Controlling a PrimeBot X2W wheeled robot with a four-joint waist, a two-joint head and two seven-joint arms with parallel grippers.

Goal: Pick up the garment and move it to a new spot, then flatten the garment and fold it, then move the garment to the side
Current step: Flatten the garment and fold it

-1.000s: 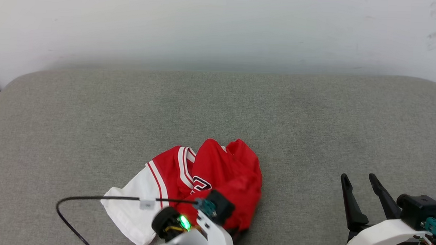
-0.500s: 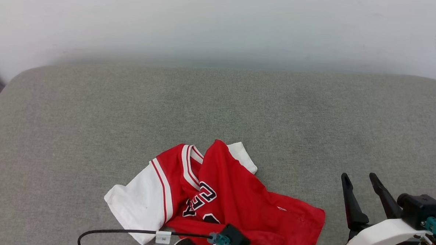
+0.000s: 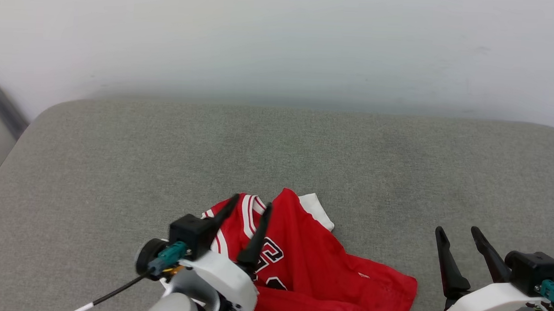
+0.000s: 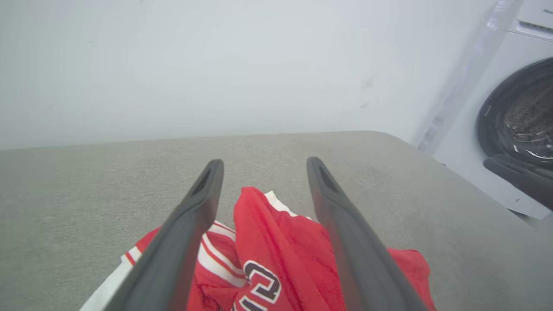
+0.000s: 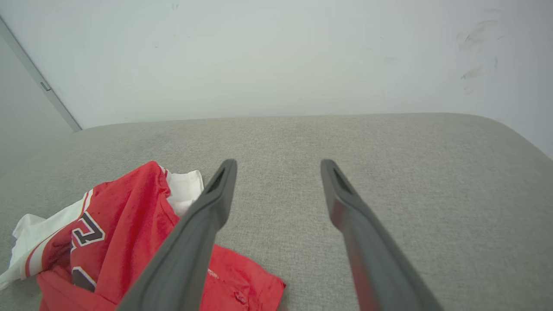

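Crumpled red shirt [image 3: 309, 269] lies mid front edge of the padded counter [image 3: 305, 142], soft, light, floppy, so pinch a sleeve or hem; left hand [image 3: 252, 201] above it and right hand [image 3: 456, 229] both open, empty.

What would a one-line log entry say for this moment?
garment: crumpled, unfolded, on grey surface | left gripper: open, over garment, empty | right gripper: open, apart from garment, empty

Left gripper [image 3: 251, 203] lower centre-left of head view, dark fingers spread wide, pointing up-frame, tilted slightly right. Right gripper [image 3: 456, 230] lower right corner, fingers parted likewise, leaning slightly left.
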